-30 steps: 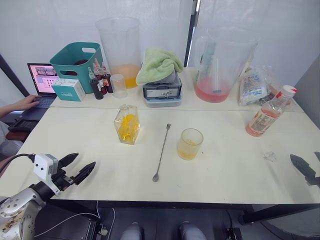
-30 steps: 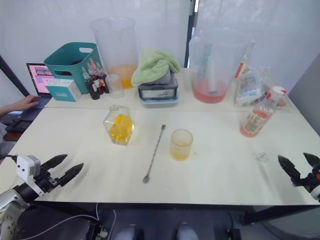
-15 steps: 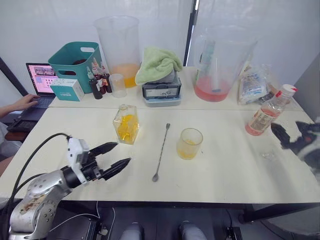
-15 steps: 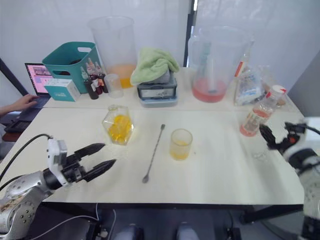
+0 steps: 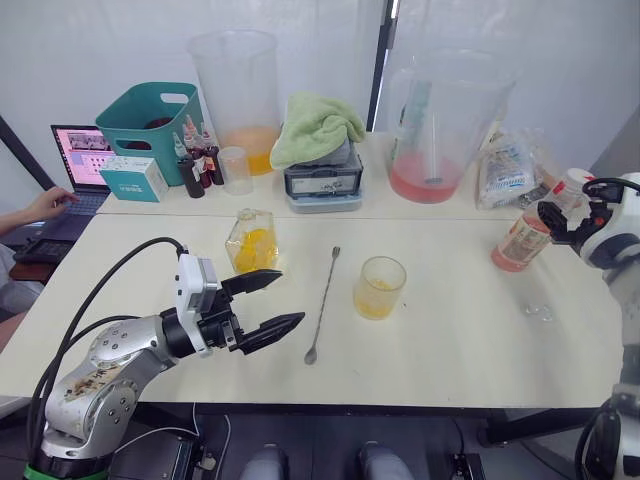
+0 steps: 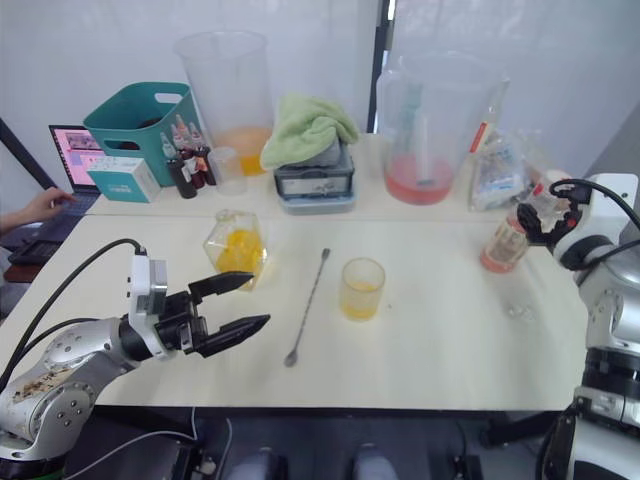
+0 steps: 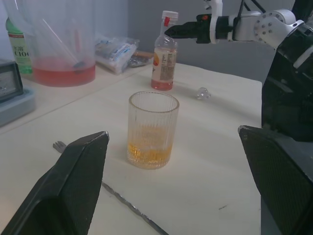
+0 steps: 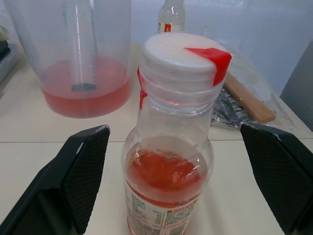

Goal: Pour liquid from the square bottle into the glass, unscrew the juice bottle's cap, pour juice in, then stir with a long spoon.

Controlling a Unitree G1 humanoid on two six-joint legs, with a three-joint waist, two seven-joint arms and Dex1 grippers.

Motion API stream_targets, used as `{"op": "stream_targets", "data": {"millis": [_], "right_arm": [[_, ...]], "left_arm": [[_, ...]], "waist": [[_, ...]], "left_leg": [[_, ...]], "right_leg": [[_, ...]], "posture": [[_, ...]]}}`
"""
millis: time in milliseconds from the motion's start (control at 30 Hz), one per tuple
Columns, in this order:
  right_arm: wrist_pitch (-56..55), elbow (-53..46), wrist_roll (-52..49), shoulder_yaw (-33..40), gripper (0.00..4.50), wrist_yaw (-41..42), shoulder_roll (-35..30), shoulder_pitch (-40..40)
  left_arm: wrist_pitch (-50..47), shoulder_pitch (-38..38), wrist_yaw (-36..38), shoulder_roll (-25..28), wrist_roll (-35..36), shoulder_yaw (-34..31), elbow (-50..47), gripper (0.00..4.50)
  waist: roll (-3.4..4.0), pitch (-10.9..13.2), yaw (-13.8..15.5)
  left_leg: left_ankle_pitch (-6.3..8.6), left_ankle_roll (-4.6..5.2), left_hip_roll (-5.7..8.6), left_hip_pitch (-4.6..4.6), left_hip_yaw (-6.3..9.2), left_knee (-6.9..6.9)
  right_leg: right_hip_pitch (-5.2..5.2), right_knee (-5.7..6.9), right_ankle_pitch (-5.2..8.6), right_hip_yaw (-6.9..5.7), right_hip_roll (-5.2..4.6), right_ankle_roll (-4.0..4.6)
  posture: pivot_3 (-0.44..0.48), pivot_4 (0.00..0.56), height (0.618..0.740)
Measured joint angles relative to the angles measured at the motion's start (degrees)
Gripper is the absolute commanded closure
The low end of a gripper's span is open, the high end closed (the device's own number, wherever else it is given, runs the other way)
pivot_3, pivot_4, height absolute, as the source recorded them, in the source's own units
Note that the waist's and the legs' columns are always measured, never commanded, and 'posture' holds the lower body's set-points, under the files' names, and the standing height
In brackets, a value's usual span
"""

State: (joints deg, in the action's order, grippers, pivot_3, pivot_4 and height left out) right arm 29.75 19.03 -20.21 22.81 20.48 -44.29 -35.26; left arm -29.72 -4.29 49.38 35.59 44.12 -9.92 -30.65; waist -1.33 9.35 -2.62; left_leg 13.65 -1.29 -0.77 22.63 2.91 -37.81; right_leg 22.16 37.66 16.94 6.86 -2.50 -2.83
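Your ribbed clear glass (image 5: 379,287) holds a little yellow-orange liquid; one pink-filled, white-capped round plastic juice bottle (image 8: 168,172) stands between your right gripper's (image 8: 176,186) wide-spread fingers; your left gripper (image 5: 273,303) gapes wide, empty.

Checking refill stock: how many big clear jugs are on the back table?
2: one jug holding orange liquid beside the teal basket, one jug holding pink liquid right of the green towel.

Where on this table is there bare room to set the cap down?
Bare tabletop lies between the glass and the juice bottle, along the near edge. Another bare patch sits left of the square bottle. The back row is crowded with jugs, a green basket and small bottles.
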Motion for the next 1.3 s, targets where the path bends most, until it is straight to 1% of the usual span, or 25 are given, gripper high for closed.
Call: {"op": "stream_targets", "data": {"millis": [267, 367, 533, 567, 600, 800, 867, 967, 1100, 1167, 1300], "right_arm": [[-1.1, 7.8, 2.4, -2.1, 0.00, 2.7, -1.2, -6.1], [-1.1, 9.4, 3.3, -2.5, 0.81, 3.2, -1.5, -7.3], [-3.5, 14.4, 4.4, -3.0, 2.52, 3.5, -1.6, -9.7], [-3.7, 14.9, 4.3, -3.1, 2.80, 4.1, -1.6, -10.0], [-3.9, 15.4, 4.3, -3.3, 2.96, 4.3, -1.6, -10.2], [-3.9, 15.2, 4.2, -3.3, 2.96, 5.0, -1.6, -10.2], [-3.3, 12.6, 3.5, -2.9, 2.96, 5.8, -1.7, -8.6], [-0.2, 6.1, 1.1, -1.5, 2.96, 7.4, -1.8, -5.6], [8.1, -9.1, -6.1, 3.1, 2.96, 10.1, -3.4, -0.3], [13.6, -18.1, -11.2, 7.0, 2.96, 11.5, -5.3, 3.1], [22.1, -30.2, -20.8, 13.5, 2.96, 14.0, -7.3, 8.4]], "left_arm": [[-0.4, 0.0, -1.0, 0.0, 0.1, 0.2, -0.1, 0.01], [-0.4, 0.1, -1.2, 0.0, 0.0, 0.4, -0.1, 0.00], [-0.3, 0.0, -1.7, -0.4, 0.0, 0.9, -0.1, 0.00], [-0.3, 0.0, -1.7, -0.5, 0.0, 1.0, -0.1, 0.00], [-0.3, 0.0, -1.7, -0.5, 0.0, 1.1, -0.1, 0.00], [-0.3, 0.0, -1.9, -0.6, 0.0, 1.1, -0.1, 0.00], [-0.2, 0.0, -1.9, -0.6, -0.1, 1.2, -0.1, 0.00], [-0.1, -0.2, -1.5, -0.6, -0.5, 1.6, 0.1, 0.00], [0.2, -1.2, -0.9, -0.6, -1.3, 2.2, 0.9, 0.00], [0.8, -2.1, -0.1, -0.6, -1.3, 2.4, 1.7, 0.00], [0.9, -2.7, 1.4, -0.5, -1.3, 2.6, 3.3, 0.00]], "waist": [[0.00, 0.0, 0.0], [0.00, 0.0, 0.1], [0.00, 0.0, 0.1], [0.00, 0.0, 0.1], [0.00, 0.0, 0.2], [0.00, 0.0, 0.2], [0.02, 0.0, 0.2], [0.12, 0.0, 0.2], [0.43, 0.2, 0.3], [0.44, 0.2, 0.4], [0.43, 0.2, 0.4]], "left_leg": [[0.00, 0.00, 0.01, 0.02, 0.02, 0.00], [0.00, 0.00, 0.01, 0.02, 0.03, 0.00], [0.00, 0.00, 0.01, 0.02, 0.03, 0.00], [0.00, 0.00, 0.03, 0.03, 0.03, 0.00], [0.00, 0.00, 0.04, 0.03, 0.03, 0.00], [0.00, 0.00, 0.04, 0.07, 0.06, -0.02], [0.00, 0.00, 0.04, 0.08, 0.09, -0.02], [0.00, 0.00, 0.04, 0.18, 0.09, -0.01], [0.01, 0.01, 0.04, 0.24, 0.14, -0.01], [0.01, 0.02, 0.04, 0.26, 0.23, 0.00], [0.02, 0.04, 0.03, 0.24, 0.20, -0.01]], "right_leg": [[0.00, -0.01, 0.00, -0.01, 0.00, 0.00], [0.00, 0.00, 0.00, -0.02, 0.00, 0.00], [0.00, 0.00, 0.00, -0.02, 0.00, 0.00], [0.00, 0.00, 0.00, -0.01, -0.01, 0.00], [0.00, 0.00, 0.00, -0.01, -0.01, 0.00], [0.00, -0.01, -0.01, -0.02, -0.02, 0.00], [0.01, 0.02, -0.01, -0.04, -0.01, 0.00], [0.10, 0.02, -0.01, -0.03, -0.02, 0.00], [0.15, 0.06, -0.01, -0.03, -0.02, -0.01], [0.14, 0.06, -0.01, -0.09, 0.00, -0.01], [0.08, -0.02, 0.00, -0.10, 0.00, -0.01]], "posture": [[0.000, 0.150, 0.740], [0.000, 0.150, 0.740], [0.000, 0.150, 0.740], [0.000, 0.150, 0.740], [0.000, 0.150, 0.740], [0.000, 0.150, 0.740], [0.000, 0.150, 0.740], [0.000, 0.150, 0.740], [0.000, 0.150, 0.740], [0.000, 0.150, 0.740], [0.000, 0.150, 0.740]]}}
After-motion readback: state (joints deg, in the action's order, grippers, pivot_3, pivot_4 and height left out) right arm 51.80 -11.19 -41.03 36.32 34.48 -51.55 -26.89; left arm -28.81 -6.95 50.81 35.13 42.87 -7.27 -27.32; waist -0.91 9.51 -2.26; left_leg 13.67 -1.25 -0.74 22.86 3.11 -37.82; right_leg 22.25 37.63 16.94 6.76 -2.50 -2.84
